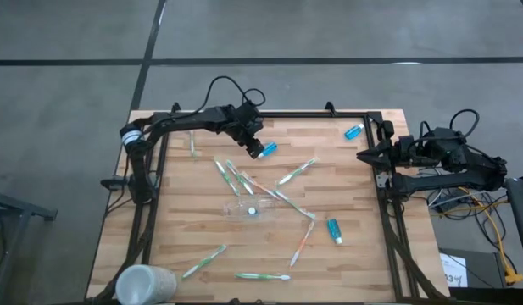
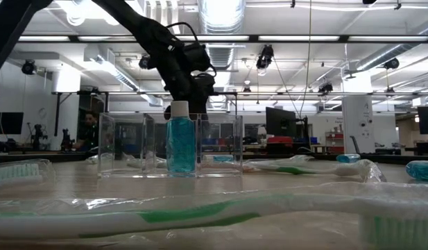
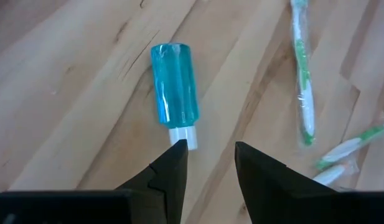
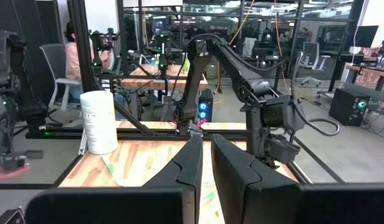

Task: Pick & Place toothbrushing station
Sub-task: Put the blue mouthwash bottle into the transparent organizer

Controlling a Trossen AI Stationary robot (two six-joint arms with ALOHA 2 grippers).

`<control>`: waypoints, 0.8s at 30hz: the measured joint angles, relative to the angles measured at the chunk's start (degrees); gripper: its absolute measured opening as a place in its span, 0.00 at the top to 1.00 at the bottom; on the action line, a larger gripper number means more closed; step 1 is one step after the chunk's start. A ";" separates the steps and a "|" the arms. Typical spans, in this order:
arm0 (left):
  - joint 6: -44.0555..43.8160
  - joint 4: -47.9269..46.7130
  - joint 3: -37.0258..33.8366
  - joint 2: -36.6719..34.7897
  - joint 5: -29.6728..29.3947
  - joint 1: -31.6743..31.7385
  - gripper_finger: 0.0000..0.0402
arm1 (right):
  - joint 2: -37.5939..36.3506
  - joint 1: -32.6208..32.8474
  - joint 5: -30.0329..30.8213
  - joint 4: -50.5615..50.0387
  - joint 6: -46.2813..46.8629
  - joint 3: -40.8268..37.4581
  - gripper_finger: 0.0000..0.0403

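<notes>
The see-through holder (image 1: 244,207) stands at the table's middle with one blue tube (image 1: 253,210) upright in it; the low view shows both the holder (image 2: 130,146) and the tube (image 2: 181,142). Another blue tube (image 3: 174,84) lies flat on the wood, also seen from above (image 1: 269,148). My left gripper (image 3: 209,152) is open and empty above this tube's white cap (image 3: 183,135); the high view shows it there too (image 1: 256,147). My right gripper (image 1: 363,155) is shut and empty at the table's right edge. Several wrapped green, white and orange toothbrushes (image 1: 293,172) lie scattered.
Two more blue tubes lie at the far right (image 1: 353,131) and the near right (image 1: 334,229). A white canister stands at the near left corner. Toothbrushes (image 3: 302,81) lie close to the tube by my left gripper. A black frame (image 1: 380,182) borders the table.
</notes>
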 joint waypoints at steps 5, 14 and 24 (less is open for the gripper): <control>-0.20 0.43 0.00 1.55 0.00 0.00 0.66 | -0.02 0.00 0.01 0.00 0.00 0.00 0.92; -3.06 0.96 0.00 4.14 -0.63 0.00 0.66 | -0.01 0.02 -0.01 0.00 0.00 0.00 0.92; -5.57 2.47 0.00 6.11 2.87 0.15 0.58 | -0.02 0.00 -0.02 0.00 0.00 -0.01 0.92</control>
